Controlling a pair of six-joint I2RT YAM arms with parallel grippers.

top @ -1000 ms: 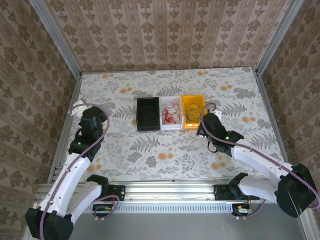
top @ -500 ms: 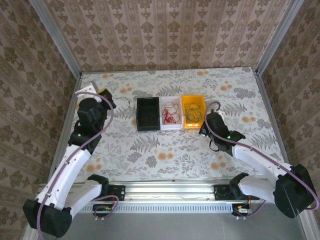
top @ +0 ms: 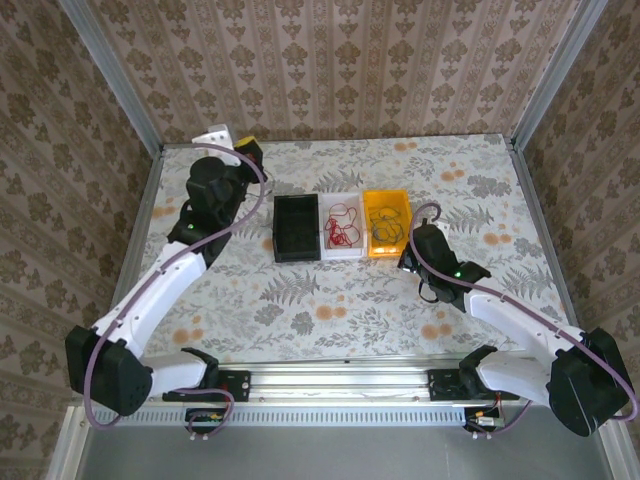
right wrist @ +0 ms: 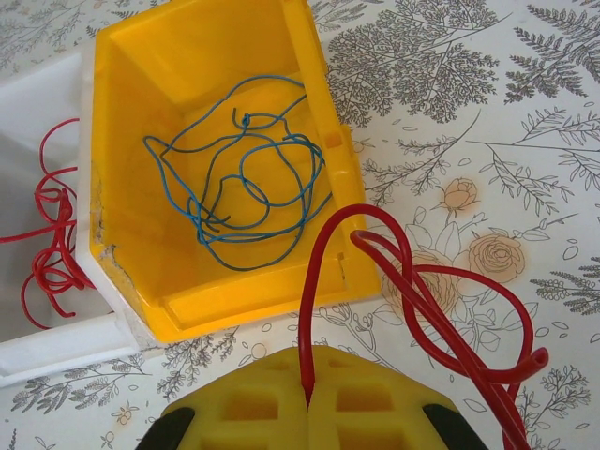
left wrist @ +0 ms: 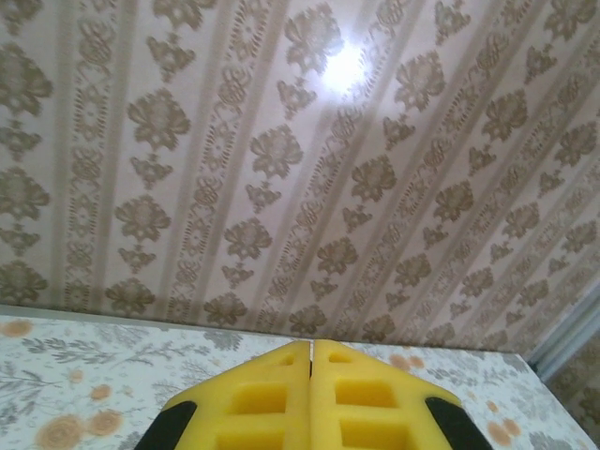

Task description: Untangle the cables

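Blue cables lie looped in the yellow bin. Thin red cables lie in the white bin to its left. My right gripper is shut on one end of a thicker red cable, which arches up and loops over the table just right of the yellow bin's near corner. In the top view the right gripper sits at that bin's front right corner. My left gripper is shut with nothing between its yellow fingers and points at the back wall; it is raised at the back left.
A black bin stands left of the white bin, all three in a row at the table's middle. Patterned walls close the back and sides. The floral tabletop lies bare in front of the bins.
My left arm has swung up and away from the left side toward the back wall. The right arm has stayed by the yellow bin, holding the red cable.
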